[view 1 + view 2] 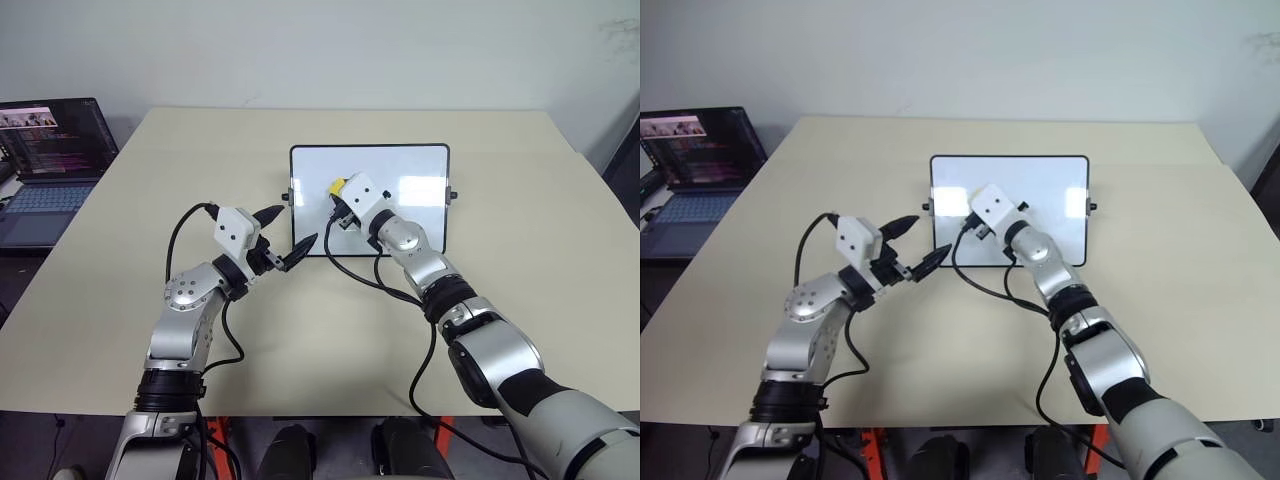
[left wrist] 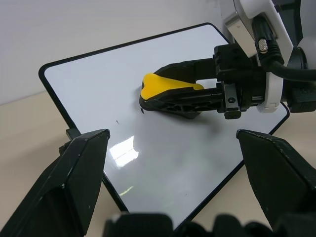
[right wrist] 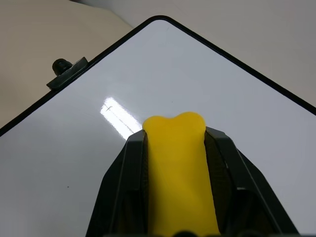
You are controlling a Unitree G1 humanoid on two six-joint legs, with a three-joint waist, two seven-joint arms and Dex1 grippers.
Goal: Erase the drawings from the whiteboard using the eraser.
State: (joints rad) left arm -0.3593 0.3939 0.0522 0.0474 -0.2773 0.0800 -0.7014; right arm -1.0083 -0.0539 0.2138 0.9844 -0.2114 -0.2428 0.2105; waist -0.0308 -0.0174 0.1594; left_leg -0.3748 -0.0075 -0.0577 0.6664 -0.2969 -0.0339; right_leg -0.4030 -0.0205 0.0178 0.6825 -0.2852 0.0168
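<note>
Propped up on the far half of the beige table (image 1: 520, 330), the whiteboard (image 1: 420, 165) has a thin black frame, rounded corners and a small black knob (image 3: 60, 65) on each short side. Its white face looks almost bare: the left wrist view shows only a tiny dark fleck (image 2: 117, 121) and a short dark smudge just beside the eraser's tip, and no outline of a square, triangle or hexagon can be made out in any view.

The eraser (image 2: 165, 85), a small yellow block, sits over the left-middle part of the board. It is squeezed between the two black fingers (image 3: 126, 187) of the right gripper (image 2: 168, 95), which clamp it from both sides so that its yellow end pokes out past the fingertips. In the left wrist view the eraser's tip lies low against the white surface; whether it truly presses on the board cannot be told.

The left gripper (image 1: 285, 237) hangs above the table just off the board's near left corner, its two black fingers spread well apart with nothing between them, pointing toward the board.

Far off to the left, beyond the table's edge, an open laptop (image 1: 50, 170) stands with its screen lit.
</note>
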